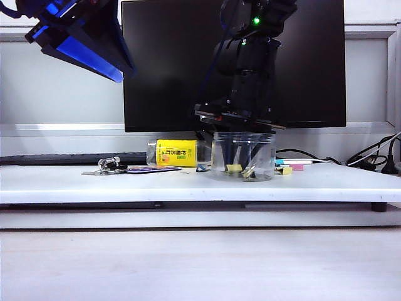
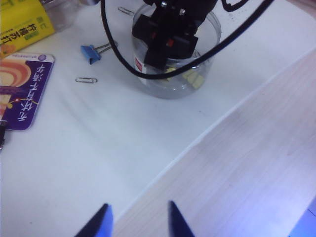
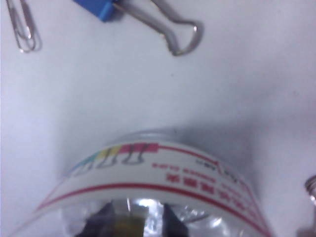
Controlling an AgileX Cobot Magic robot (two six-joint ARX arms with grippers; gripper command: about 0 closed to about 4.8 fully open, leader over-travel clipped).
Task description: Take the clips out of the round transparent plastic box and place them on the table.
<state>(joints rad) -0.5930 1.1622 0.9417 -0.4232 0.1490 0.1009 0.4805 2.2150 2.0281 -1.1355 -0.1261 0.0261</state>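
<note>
The round transparent plastic box (image 1: 243,157) stands on the white table (image 1: 188,185) in front of the monitor. Small yellow clips (image 1: 234,168) lie on its bottom, also seen as yellow clips (image 2: 192,79) from the left wrist. My right gripper (image 1: 241,164) reaches down inside the box. In the right wrist view the right gripper (image 3: 139,222) shows dimly through the box's labelled wall (image 3: 148,177), jaws apart, with a yellowish clip (image 3: 131,224) between the fingers. My left gripper (image 2: 139,217) hangs open and empty high above the table's front edge, at the upper left as left gripper (image 1: 125,72).
A blue binder clip (image 2: 90,53) and a paper clip (image 2: 86,80) lie beside the box. A yellow-label bottle (image 1: 175,152), keys (image 1: 108,165) and a purple card (image 2: 22,89) are to its left. Teal and pink clips (image 1: 285,164) and cables (image 1: 376,157) are on its right.
</note>
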